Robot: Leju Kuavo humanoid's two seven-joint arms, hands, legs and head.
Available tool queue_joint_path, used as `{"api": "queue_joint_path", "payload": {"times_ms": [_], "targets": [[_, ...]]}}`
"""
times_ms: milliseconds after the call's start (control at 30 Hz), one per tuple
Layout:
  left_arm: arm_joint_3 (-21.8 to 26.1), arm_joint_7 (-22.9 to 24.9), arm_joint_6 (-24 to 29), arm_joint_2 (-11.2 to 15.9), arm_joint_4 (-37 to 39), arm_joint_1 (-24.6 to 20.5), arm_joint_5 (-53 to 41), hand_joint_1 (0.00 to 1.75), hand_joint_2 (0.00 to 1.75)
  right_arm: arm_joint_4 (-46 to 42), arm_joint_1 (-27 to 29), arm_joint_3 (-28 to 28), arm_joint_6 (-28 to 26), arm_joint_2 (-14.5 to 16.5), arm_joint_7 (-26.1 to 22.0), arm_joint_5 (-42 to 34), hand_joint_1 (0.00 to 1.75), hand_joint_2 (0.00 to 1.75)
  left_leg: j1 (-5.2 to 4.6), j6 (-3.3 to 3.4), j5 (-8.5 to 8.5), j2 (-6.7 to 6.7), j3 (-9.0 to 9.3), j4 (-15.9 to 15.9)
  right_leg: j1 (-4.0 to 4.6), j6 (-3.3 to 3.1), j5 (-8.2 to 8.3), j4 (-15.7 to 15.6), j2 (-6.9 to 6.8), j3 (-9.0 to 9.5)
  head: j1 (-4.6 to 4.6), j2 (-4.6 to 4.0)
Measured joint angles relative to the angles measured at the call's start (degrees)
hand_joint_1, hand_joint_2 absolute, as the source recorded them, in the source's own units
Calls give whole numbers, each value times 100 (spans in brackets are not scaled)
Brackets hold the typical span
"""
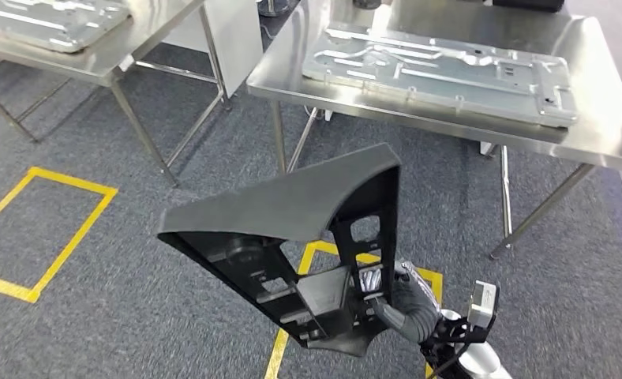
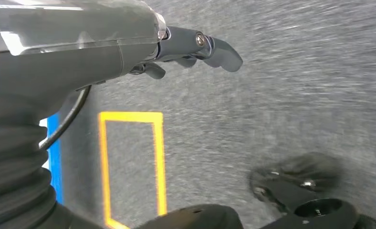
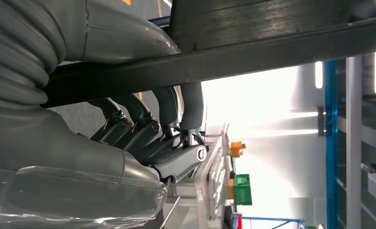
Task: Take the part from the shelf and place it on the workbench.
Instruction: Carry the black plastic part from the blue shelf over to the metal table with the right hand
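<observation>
Grey carpet lies beneath the right hand (image 1: 387,294) gripping the black part (image 1: 292,237); left hand (image 2: 195,47) hangs open, empty.

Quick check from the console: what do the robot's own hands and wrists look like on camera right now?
Both match. The left hand has a smooth grey shell under clear plastic wrap, dark grey fingers with silver pivot screws, a grey ribbed wrist cover and a thin black cable. The right hand shows the same, with small metal linkages at the fingers; the head view adds a small white box at its wrist.
</observation>
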Motion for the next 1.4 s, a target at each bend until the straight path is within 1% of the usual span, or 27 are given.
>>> {"api": "queue_joint_path", "payload": {"times_ms": [67,100,133,167,200,267,333,400,467,533,567,600,633,667,700,767,833,900,967,1033,1100,1133,1167,1200,1267,1333,1400], "targets": [[15,-126,57,-7,0,-10,33,0,175,-51,0,1,36,-4,93,24,175,175,6,-32,-322,-144,-364,773,4,-27,1,0,124,2,-1,0],[23,-220,108,-11,0,-3,52,0,175,-66,4,3,63,-4,135,34,175,175,11,-40,-368,-161,-497,1032,7,-30,1,3,201,6,-1,0],[28,-314,161,-16,0,10,63,0,175,-71,7,7,90,-4,164,41,175,175,20,-44,-295,-174,-542,1085,6,-29,0,9,286,12,-1,0],[31,-414,214,-23,0,26,69,0,175,-72,6,9,109,-5,184,45,175,175,33,-43,-119,-200,-494,922,4,-24,-2,17,375,21,-1,0],[33,-525,261,-31,0,34,73,0,175,-72,2,11,120,-5,197,45,175,175,52,-40,123,-263,-371,579,-1,-15,-7,31,458,28,-1,0],[32,-745,324,-71,0,20,66,0,175,-70,-22,15,122,-7,219,46,175,175,95,-24,449,-535,-126,-113,-2,32,-18,78,608,9,-1,0],[26,-881,342,-127,0,-38,56,0,175,-68,-55,22,111,-7,240,50,175,175,102,26,500,-692,-54,-382,-13,111,1,102,729,-51,-1,0],[18,-892,328,-185,0,-121,46,0,175,-67,-74,28,89,-4,261,51,175,175,90,119,531,-595,-47,-432,-34,193,36,89,797,-96,-1,0],[12,-816,295,-246,0,-176,36,0,175,-66,-109,33,54,7,280,47,175,175,88,212,585,-469,-29,-492,-32,228,-88,266,604,-196,0,0],[10,-700,258,-289,0,-161,31,0,175,-67,-158,41,22,19,305,35,175,175,71,258,607,-326,-32,-516,-29,239,-427,882,335,-478,1,0],[11,-646,238,-298,0,-129,29,0,175,-67,-170,46,13,21,319,29,175,175,59,267,604,-249,-37,-514,-34,249,-590,1263,283,-653,0,0],[11,-574,213,-302,0,-94,29,0,175,-67,-169,51,9,22,329,26,175,175,48,273,599,-173,-40,-512,-42,258,-677,1546,258,-779,0,0],[13,-486,180,-302,0,-62,28,0,175,-68,-159,56,-1,22,335,26,175,175,40,278,592,-100,-41,-510,-48,262,-664,1647,241,-817,0,0],[14,-370,138,-302,0,-42,27,0,175,-71,-146,60,-17,22,338,33,175,175,36,278,584,-36,-39,-507,-52,259,-549,1513,217,-739,-1,0],[15,-240,92,-302,0,-34,24,0,175,-80,-128,63,-39,22,337,42,175,175,34,273,574,22,-30,-506,-51,247,-366,1179,160,-555,-1,0],[17,-20,15,-302,0,-30,27,0,175,-107,-103,65,-72,22,331,60,175,175,16,239,545,118,-7,-498,-7,204,-93,402,-106,-144,-1,0],[25,100,-16,-297,0,-28,48,0,175,-136,-83,68,-71,22,325,64,175,175,-9,186,515,211,13,-495,52,159,-46,66,-257,16,-1,0],[35,120,-3,-288,0,-32,70,0,175,-148,-47,68,-40,22,321,60,175,175,-16,125,487,314,38,-498,59,114,-34,38,-137,14,-1,0],[40,29,61,-281,0,-34,98,0,175,-143,-39,69,13,16,322,43,175,175,0,50,362,203,11,-354,28,62,-5,-1,-12,28,-1,0],[51,-173,162,-277,0,-23,152,0,175,-118,-73,70,80,5,325,11,175,175,24,-10,37,-48,-231,215,8,18,13,-22,103,32,-1,0],[69,-424,297,-277,0,-21,211,0,175,-63,-113,75,155,0,343,-21,175,175,31,-35,-258,-151,-574,943,10,0,16,-19,232,25,-1,0],[77,-545,371,-278,0,-27,236,0,175,-28,-136,80,191,0,358,-37,175,175,33,-37,-267,-164,-659,1110,11,-1,17,-15,303,25,-1,0],[83,-638,433,-279,0,-32,256,0,175,9,-171,87,214,0,375,-50,175,175,36,-33,-154,-174,-641,1051,10,2,18,-7,382,28,-1,0],[86,-709,478,-280,0,-33,267,0,175,46,-217,93,227,0,390,-61,175,175,41,-22,54,-208,-524,770,7,7,17,4,464,32,-1,0],[96,-788,529,-284,0,-33,280,0,175,114,-325,101,236,-1,410,-78,175,175,66,8,438,-454,-210,-10,2,37,16,38,614,14,-1,0],[110,-831,545,-287,0,-35,288,0,175,170,-406,109,246,-2,420,-86,175,175,80,54,549,-658,-73,-401,-9,102,33,61,735,-37,-1,0],[119,-863,543,-293,0,-49,282,0,175,227,-441,116,247,-1,413,-95,175,175,72,126,560,-604,-60,-445,-25,185,71,40,837,-76,-1,0]]}}
